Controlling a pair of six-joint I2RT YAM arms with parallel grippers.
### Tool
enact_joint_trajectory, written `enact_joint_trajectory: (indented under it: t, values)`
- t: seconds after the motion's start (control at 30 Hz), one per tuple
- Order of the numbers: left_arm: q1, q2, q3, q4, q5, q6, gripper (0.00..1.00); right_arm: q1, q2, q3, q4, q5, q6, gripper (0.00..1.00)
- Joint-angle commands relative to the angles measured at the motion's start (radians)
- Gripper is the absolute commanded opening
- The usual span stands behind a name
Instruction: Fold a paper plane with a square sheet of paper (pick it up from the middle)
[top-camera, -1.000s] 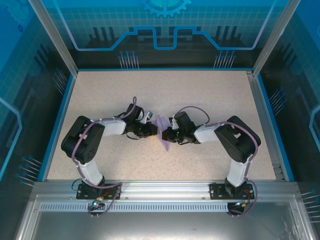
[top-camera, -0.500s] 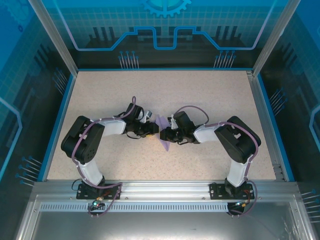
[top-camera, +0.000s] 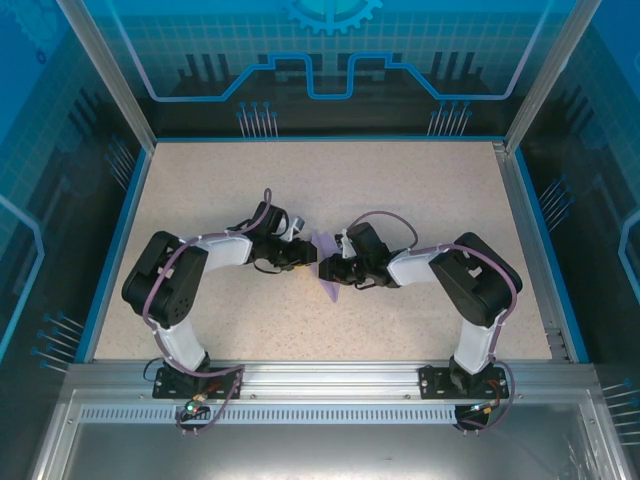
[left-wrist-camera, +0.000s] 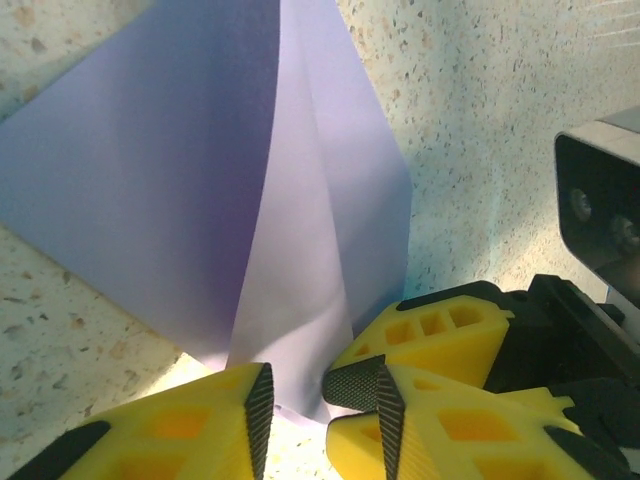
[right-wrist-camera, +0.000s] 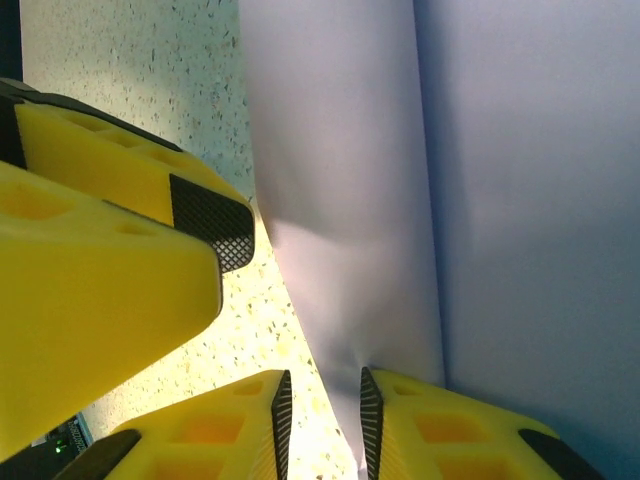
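Speckled table (top-camera: 420, 190), open room all round to its blue rim (top-camera: 128, 210); both arms meet mid-table.
Creased purple paper (top-camera: 326, 268) stands between them. Left pincer (left-wrist-camera: 297, 400) straddles its lower tip, right pincer (right-wrist-camera: 322, 420) its edge, each with a narrow gap; gripping or not cannot be told. Wrist views show folds the top view blurs.

Left arm (top-camera: 178, 290), right arm (top-camera: 470, 285): rounded black joint housings, white link shells, black base plates on the near rail. A purple-grey cable loops along each arm from base to wrist. Left gripper (left-wrist-camera: 295, 400), right gripper (right-wrist-camera: 322, 415): yellow moulded fingers (left-wrist-camera: 200, 440) with rectangular cut-outs and black cross-hatched pads (right-wrist-camera: 215, 225).
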Motion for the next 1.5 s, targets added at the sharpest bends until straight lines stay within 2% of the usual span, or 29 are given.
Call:
enact_joint_trajectory:
  t: [0.0,0.23,0.63,1.0,1.23,1.47]
  values:
    - [-0.002,0.029,0.024,-0.033,-0.011,0.013,0.33,0.014,0.019,-0.030,-0.047,0.048,-0.026,0.27]
    - [-0.003,0.052,0.041,-0.064,-0.041,0.045,0.24,0.015,0.021,-0.032,-0.041,0.046,-0.024,0.22]
    - [-0.004,0.103,0.087,-0.149,-0.091,0.113,0.16,0.017,0.029,-0.018,-0.038,0.028,-0.026,0.12]
    - [-0.012,0.169,0.141,-0.258,-0.163,0.185,0.12,0.018,0.031,-0.009,-0.038,0.009,-0.037,0.02]
    - [-0.018,0.206,0.151,-0.289,-0.194,0.204,0.11,0.020,-0.005,-0.012,-0.040,0.011,-0.055,0.02]
    - [-0.018,0.234,0.151,-0.302,-0.205,0.220,0.10,0.016,-0.082,-0.034,-0.082,0.037,-0.071,0.07]
